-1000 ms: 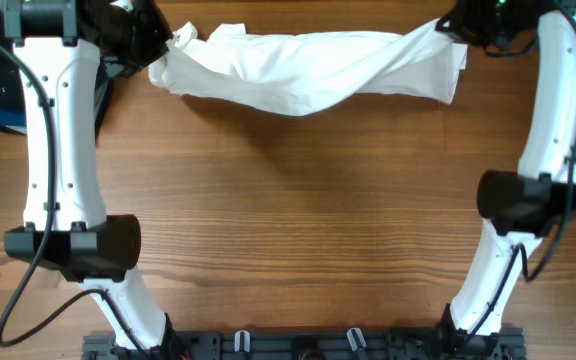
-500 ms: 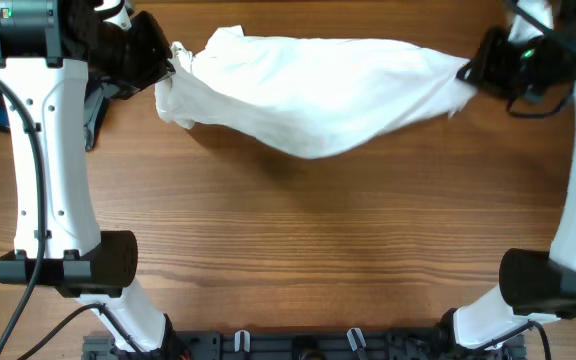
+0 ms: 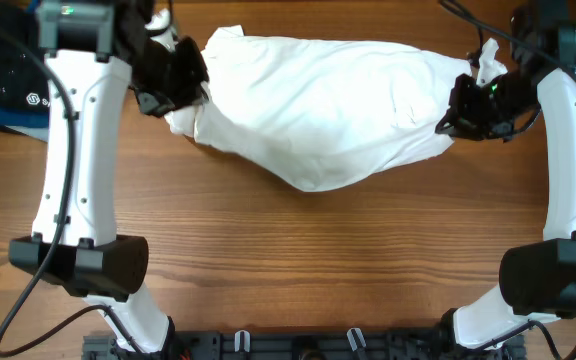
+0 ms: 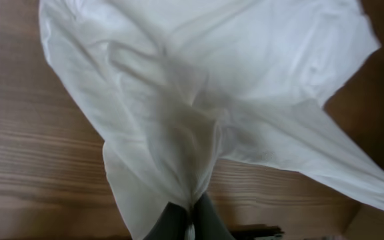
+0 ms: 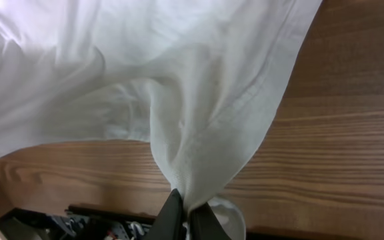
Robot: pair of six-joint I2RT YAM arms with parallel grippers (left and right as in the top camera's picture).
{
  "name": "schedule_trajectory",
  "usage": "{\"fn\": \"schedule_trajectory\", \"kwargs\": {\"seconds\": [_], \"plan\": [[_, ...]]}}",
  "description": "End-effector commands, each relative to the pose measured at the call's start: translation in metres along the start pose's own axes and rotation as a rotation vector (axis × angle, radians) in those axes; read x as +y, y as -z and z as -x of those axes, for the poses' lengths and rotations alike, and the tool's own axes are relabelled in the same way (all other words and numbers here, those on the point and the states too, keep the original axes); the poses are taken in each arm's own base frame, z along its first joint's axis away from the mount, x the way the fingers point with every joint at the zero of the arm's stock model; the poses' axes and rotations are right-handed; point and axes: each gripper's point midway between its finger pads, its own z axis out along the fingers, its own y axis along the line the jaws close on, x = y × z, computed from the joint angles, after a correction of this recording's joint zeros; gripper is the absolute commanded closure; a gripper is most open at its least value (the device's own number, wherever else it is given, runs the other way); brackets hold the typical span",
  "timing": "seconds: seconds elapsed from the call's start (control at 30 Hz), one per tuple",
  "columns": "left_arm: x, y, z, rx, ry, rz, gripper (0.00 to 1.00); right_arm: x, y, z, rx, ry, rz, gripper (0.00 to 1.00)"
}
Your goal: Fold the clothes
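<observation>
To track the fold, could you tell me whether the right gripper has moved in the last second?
Yes. The right gripper, shut on the white garment, has come from the far edge of the table toward the base rail.

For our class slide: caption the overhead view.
Left gripper and right gripper hold a white shirt over the table.

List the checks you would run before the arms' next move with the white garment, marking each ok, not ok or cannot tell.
1. Left gripper shut on the white garment at one end: ok.
2. Right gripper shut on the opposite end: ok.
3. Garment spread flat and smooth: not ok, it is bunched at both grips.
4. Garment's sagging middle touching the table: cannot tell.
5. Dark blue stack apart from the garment: ok.
</observation>
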Motion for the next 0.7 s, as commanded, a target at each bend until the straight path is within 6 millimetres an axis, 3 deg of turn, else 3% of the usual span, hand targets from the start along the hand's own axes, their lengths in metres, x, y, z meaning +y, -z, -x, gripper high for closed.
{"fn": "schedule_trajectory", "kwargs": {"seconds": [0.0,0.33,0.67], "plan": [[0.013,-0.008,-0.011,0.009,-0.006,0.088,0.96,-0.004,0.005,-0.017,-0.009,0.026,-0.019,0.96],[0.045,-0.002,-0.054,0.026,0.046,0.176,0.96,-0.022,-0.015,-0.063,0.085,-0.008,-0.043,0.96],[0.086,-0.002,-0.117,0.071,0.112,0.223,0.96,-0.043,-0.043,-0.105,0.198,-0.049,-0.074,0.96]]}}
